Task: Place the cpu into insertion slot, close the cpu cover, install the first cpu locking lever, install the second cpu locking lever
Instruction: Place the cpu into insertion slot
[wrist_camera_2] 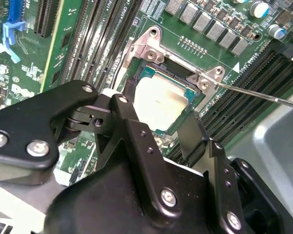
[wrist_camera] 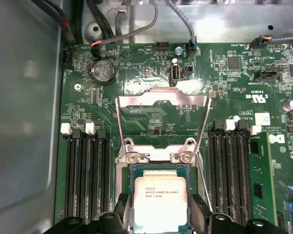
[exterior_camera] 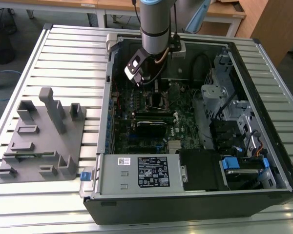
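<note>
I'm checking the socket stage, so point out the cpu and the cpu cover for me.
cpu (wrist_camera: 158,197): first wrist view, middle of its grey metal top.
cpu cover (wrist_camera: 129,102): first wrist view, bar of the open silver frame opposite its hinge.

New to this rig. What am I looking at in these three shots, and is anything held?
One robot arm reaches into an open PC case on a slatted table: the exterior view, from a camera off the arm. A grey fixture lies beside the case. Both wrist views come from cameras on the arm, facing the motherboard. There the cpu sits in the slot, the cover is flipped open, and the end effector is right at the cpu. Whether it grips it, I cannot tell.
</note>
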Controlling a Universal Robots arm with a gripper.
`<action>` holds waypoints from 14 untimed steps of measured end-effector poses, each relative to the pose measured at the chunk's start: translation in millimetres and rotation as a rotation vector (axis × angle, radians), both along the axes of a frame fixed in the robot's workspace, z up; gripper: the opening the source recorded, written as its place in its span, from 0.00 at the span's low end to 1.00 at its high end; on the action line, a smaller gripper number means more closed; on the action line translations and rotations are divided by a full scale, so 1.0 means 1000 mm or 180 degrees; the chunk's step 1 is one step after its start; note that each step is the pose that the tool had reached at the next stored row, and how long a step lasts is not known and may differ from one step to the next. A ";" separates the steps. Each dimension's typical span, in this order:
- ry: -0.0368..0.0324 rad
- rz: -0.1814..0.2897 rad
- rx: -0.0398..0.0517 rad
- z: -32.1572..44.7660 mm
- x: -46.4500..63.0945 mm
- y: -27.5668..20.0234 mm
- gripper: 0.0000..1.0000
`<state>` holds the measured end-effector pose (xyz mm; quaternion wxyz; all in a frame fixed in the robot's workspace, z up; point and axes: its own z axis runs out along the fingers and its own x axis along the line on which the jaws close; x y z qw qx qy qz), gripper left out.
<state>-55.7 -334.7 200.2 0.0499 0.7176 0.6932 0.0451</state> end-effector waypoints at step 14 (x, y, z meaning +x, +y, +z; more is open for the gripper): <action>0.0073 0.0000 -0.0018 0.0127 0.001 0.0000 0.61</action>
